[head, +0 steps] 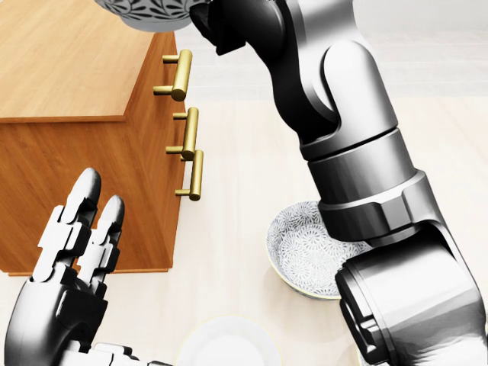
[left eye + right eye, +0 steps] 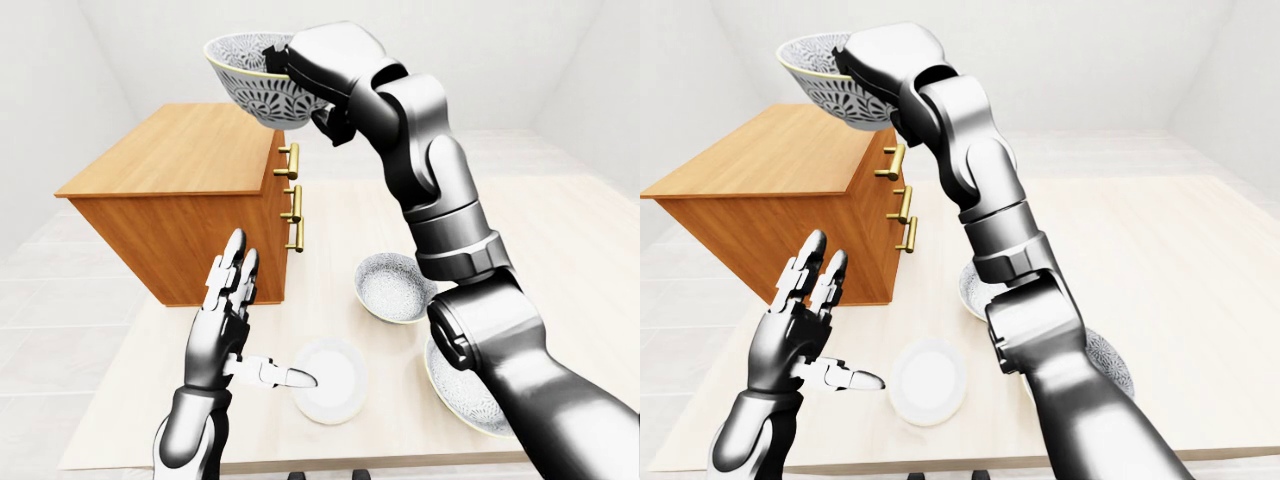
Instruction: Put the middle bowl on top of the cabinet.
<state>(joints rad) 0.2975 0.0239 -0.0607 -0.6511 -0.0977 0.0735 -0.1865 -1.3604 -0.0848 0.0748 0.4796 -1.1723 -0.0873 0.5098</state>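
Note:
My right hand is shut on the rim of a grey-patterned bowl and holds it in the air. In the left-eye view the bowl hangs over the upper right corner of the wooden cabinet, clear of its top. My left hand is open with its fingers pointing up, low in the view beside the cabinet's drawer face, and holds nothing. My right forearm crosses the right half of each view.
On the light table lie a plain white plate, a patterned bowl and a larger patterned bowl half hidden by my right arm. Gold drawer handles stick out of the cabinet's right face.

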